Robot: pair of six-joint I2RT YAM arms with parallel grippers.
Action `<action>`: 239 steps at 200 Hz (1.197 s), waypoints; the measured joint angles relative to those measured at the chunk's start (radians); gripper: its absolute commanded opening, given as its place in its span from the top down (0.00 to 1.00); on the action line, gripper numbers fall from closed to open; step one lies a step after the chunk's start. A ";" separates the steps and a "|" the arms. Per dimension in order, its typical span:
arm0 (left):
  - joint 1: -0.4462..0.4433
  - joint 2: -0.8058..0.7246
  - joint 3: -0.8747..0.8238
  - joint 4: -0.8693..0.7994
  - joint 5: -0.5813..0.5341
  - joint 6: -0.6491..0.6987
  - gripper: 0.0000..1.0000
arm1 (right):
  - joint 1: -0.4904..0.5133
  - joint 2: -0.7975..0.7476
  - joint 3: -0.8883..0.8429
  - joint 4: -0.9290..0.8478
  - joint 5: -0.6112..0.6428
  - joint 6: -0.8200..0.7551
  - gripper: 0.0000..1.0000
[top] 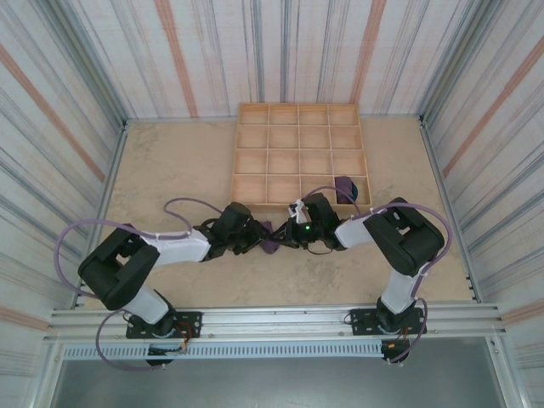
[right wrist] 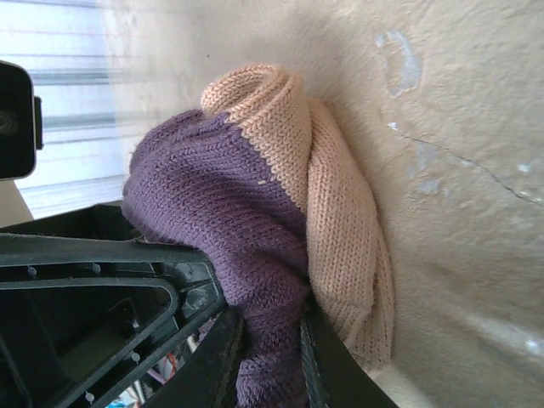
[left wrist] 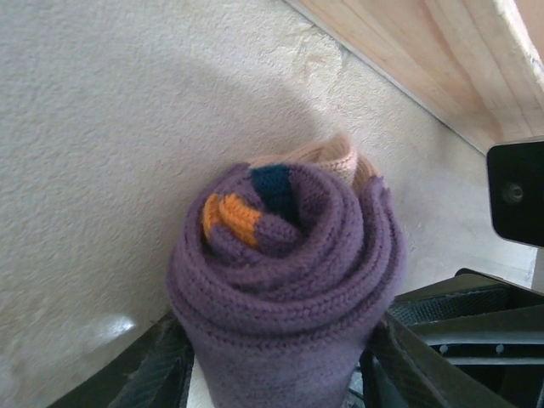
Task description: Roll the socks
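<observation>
Two fine-knit purple socks (left wrist: pixel 285 280) coiled into soft spiral roll.

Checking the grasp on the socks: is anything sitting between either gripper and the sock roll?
Nothing visible does. The sock roll sits directly between the fingers of the left gripper, and the right gripper pinches its purple fabric. Bare table and the wooden tray lie around it.
</observation>
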 measured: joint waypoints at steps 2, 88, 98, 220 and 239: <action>0.000 0.002 0.001 0.002 0.000 -0.001 0.51 | 0.000 0.001 0.000 0.003 -0.001 0.002 0.90; 0.005 0.054 0.045 0.017 0.039 -0.008 1.00 | -0.013 -0.057 -0.059 0.021 0.037 0.050 0.55; 0.011 0.061 0.049 0.021 0.054 -0.004 1.00 | -0.012 -0.080 -0.058 -0.016 0.042 0.042 0.52; 0.153 0.150 0.108 0.031 0.317 0.269 1.00 | -0.005 -0.238 0.063 -0.533 0.118 -0.290 0.21; 0.163 0.161 0.111 0.039 0.350 0.301 1.00 | -0.005 -0.219 0.064 -0.525 0.134 -0.326 0.21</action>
